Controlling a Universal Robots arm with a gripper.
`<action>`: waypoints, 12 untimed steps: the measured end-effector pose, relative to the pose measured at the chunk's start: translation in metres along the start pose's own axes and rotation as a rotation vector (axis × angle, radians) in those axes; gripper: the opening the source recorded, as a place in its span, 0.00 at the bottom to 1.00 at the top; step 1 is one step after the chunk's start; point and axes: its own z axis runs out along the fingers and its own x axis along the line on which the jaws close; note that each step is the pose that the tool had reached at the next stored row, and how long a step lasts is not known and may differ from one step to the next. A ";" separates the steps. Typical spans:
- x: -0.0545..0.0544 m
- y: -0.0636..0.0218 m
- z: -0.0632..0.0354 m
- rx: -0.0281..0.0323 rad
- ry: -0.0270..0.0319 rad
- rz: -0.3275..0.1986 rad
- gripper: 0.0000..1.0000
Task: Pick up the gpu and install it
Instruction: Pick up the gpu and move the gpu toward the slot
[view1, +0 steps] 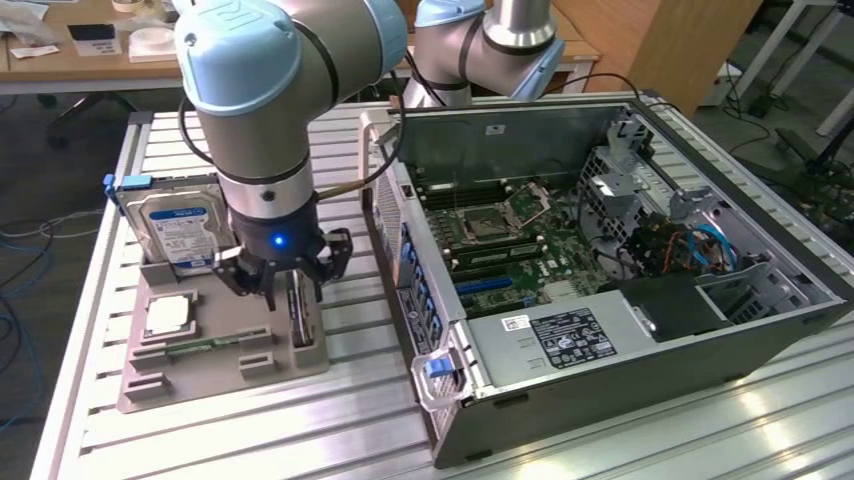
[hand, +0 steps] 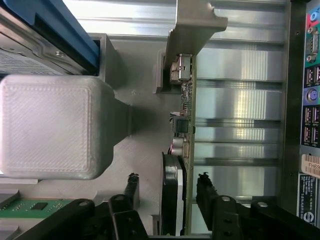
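Note:
The gpu (view1: 304, 322) stands on edge in a slot of the grey holder (view1: 214, 375) on the slatted table, at the exterior view's left. In the wrist view the gpu (hand: 181, 150) appears edge-on, with its black cooler, green board edge and silver end bracket (hand: 192, 25). My gripper (view1: 286, 288) hangs straight over it. One black fingertip (hand: 133, 184) is on each side of the card, and a narrow gap remains on both sides. The gripper (hand: 168, 180) is open and straddles the card without touching it.
A hard drive (view1: 180, 225) with a blue-white label stands in the holder beside the gripper. A CPU chip (view1: 167, 315) and a green memory stick (view1: 200, 346) lie in front. The open computer case (view1: 601, 250) is close at the exterior view's right, its port panel (hand: 310, 115) near the card.

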 end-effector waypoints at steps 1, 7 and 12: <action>0.000 0.0000 0.0000 0.0001 0.0000 0.000 0.58; -0.001 0.0018 0.0010 0.0002 0.0000 0.000 0.52; -0.001 0.0054 0.0022 0.0001 -0.0001 0.000 0.52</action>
